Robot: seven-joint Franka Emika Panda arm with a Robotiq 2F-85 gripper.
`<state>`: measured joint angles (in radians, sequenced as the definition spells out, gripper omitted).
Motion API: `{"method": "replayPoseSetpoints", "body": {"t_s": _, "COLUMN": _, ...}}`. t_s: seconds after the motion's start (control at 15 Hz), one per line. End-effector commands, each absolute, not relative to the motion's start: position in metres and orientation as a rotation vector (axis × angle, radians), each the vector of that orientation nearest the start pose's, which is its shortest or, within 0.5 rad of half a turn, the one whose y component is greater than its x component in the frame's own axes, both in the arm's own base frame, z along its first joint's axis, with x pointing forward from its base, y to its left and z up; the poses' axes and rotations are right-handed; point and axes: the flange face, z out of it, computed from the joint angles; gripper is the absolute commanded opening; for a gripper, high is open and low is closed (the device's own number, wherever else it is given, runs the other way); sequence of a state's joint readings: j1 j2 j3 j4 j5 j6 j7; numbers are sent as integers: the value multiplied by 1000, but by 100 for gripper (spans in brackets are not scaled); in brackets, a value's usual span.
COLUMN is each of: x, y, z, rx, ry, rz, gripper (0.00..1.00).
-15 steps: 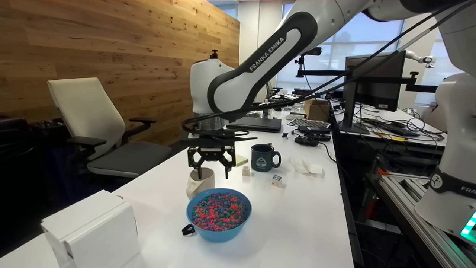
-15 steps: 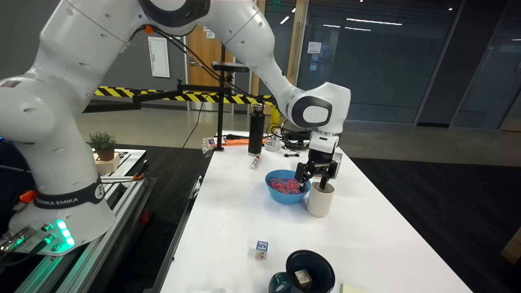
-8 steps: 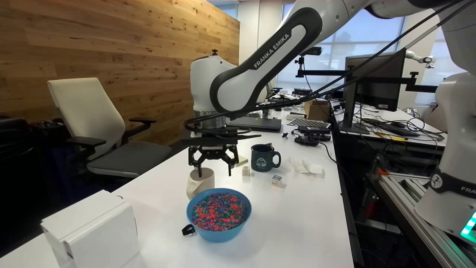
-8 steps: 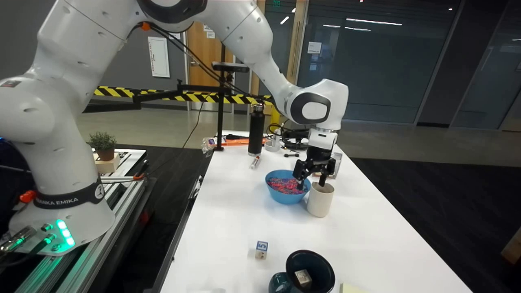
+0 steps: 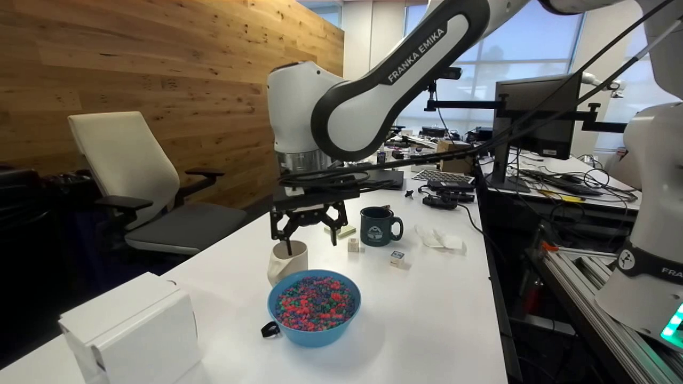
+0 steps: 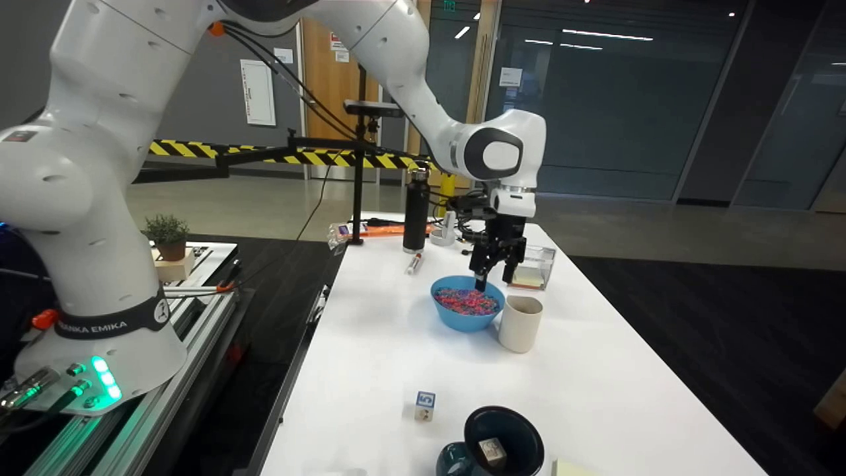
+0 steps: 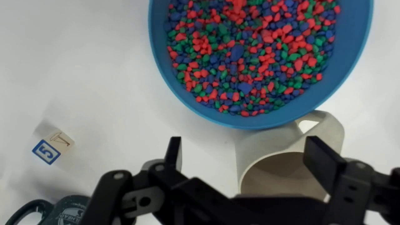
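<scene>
My gripper (image 5: 312,246) is open with nothing between its fingers. It also shows in an exterior view (image 6: 494,283) and in the wrist view (image 7: 243,140). It hovers above the table near a cream mug (image 5: 288,264), which stands upright; in the wrist view one finger overlaps the mug (image 7: 262,143). No contact is visible. The blue bowl (image 5: 315,339) holds red, green and blue pebbles and stands right against or very near the mug. In an exterior view the fingers appear just behind the bowl (image 6: 462,322) and mug (image 6: 519,328).
A dark green mug (image 5: 376,229) has a block in its opening (image 6: 492,452). Two small blocks (image 5: 353,245) (image 5: 397,259) lie near it. A white box (image 5: 130,330), a black ring-like piece (image 5: 270,329), a clear holder (image 6: 534,266) and a black bottle (image 6: 416,211) are also on the table.
My gripper has risen and shifted away from the cream mug, turning slightly. A finger that overlapped the mug's opening in an exterior view is now clear of it there. The gripper stays open.
</scene>
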<state>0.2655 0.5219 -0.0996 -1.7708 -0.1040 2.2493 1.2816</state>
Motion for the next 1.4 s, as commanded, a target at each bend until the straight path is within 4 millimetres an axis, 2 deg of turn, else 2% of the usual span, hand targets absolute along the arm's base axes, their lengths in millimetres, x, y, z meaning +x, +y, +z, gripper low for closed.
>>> {"method": "replayPoseSetpoints", "body": {"t_s": 0.0, "x": 622, "y": 121, "z": 297, "rx": -3002, "ry": 1413, "rz": -123, "gripper": 100}}
{"method": "replayPoseSetpoints", "body": {"t_s": 0.27, "x": 609, "y": 132, "z": 318, "rx": -3116, "ry": 1239, "rz": -135, "gripper": 100}}
{"method": "replayPoseSetpoints", "body": {"t_s": 0.6, "x": 600, "y": 141, "z": 332, "rx": -3190, "ry": 1083, "rz": -137, "gripper": 100}}
{"method": "replayPoseSetpoints", "body": {"t_s": 1.33, "x": 597, "y": 145, "z": 338, "rx": -3218, "ry": 1003, "rz": -124, "gripper": 100}}
